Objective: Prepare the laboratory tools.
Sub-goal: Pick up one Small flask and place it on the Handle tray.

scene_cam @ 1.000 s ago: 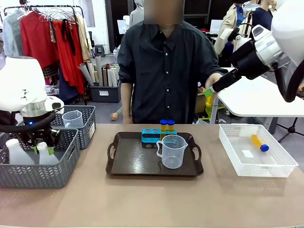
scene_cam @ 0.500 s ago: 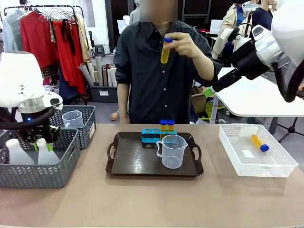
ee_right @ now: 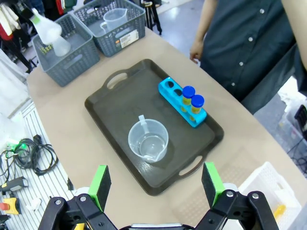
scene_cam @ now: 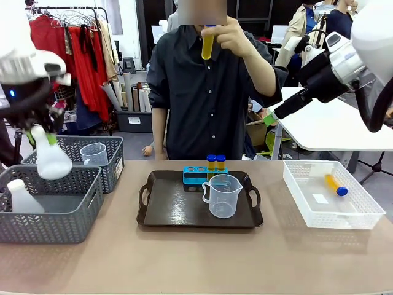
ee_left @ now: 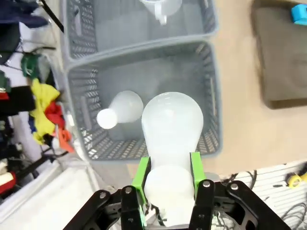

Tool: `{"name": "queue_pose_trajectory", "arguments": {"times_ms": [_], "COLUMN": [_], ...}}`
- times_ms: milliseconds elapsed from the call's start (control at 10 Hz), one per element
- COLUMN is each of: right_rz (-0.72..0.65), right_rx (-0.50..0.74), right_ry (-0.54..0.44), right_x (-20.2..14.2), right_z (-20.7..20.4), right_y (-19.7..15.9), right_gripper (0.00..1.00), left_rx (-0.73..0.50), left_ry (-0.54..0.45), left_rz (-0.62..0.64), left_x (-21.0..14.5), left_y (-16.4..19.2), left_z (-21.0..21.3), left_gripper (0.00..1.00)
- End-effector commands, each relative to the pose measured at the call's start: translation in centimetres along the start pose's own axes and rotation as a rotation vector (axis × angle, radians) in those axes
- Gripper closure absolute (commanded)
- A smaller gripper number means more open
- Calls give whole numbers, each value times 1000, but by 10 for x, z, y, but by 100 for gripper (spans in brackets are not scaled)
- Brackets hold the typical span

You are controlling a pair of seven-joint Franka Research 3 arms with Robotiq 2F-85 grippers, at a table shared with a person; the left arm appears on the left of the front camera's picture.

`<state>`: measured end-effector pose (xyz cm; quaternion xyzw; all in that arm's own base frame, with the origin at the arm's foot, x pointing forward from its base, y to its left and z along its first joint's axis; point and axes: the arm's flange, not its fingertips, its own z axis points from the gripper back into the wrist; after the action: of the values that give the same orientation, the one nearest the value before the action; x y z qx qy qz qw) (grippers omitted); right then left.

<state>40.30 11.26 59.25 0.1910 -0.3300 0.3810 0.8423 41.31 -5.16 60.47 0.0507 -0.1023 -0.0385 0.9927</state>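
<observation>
Lifting: the left fingers [ee_left: 195, 167] have come up out of the near grey basket [scene_cam: 61, 212], clamped on the neck of the white flask [scene_cam: 52, 161]. A second ago the flask stood inside the basket; now it hangs above it, apparently clear of the rim, though the front view makes that hard to judge.
Left behind: a second bottle [scene_cam: 21, 200] still stands in that basket.
Person: the hand [scene_cam: 236, 40] has carried a yellow tube [scene_cam: 207, 46] from beside the right arm up to head height.
Right fingers [ee_right: 211, 179]: spread wide with nothing between them, parked high over the worktop [scene_cam: 184, 258] as before.
Tray [scene_cam: 159, 215]: unchanged. The clear jug [scene_cam: 222, 195] sits beside the blue rack [scene_cam: 199, 175], which has two capped tubes [scene_cam: 215, 162] standing in it and two holes free.
White bin [scene_cam: 362, 212]: one more tube [scene_cam: 336, 184] lies inside.
Meaning: the flask is picked and, I'd guess, headed for the tray. Two tubes are not yet racked.
</observation>
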Motion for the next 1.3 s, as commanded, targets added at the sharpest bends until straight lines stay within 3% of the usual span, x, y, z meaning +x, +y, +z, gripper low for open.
{"name": "queue_pose_trajectory", "arguments": {"times_ms": [0, 400, 800, 1200], "right_rz": [-2, -2, -2, -2], "right_rx": [7, 7, 7, 7], "right_ry": [-6, -6, -6, -6], "right_x": [1, 1, 1, 1], "right_z": [1, 1, 1, 1], "right_y": [0, 0, 0, 0], "right_gripper": [0, 0, 0, 0], "left_rx": [21, -51, -100, -143], "left_ry": [-59, -129, -256, -284], "left_rz": [-83, -272, -479, -634], "left_x": [11, 34, 48, 53], "left_y": [-10, -67, -133, -178], "left_z": [40, 115, 137, 122], "left_gripper": [100, 100, 100, 100]}}
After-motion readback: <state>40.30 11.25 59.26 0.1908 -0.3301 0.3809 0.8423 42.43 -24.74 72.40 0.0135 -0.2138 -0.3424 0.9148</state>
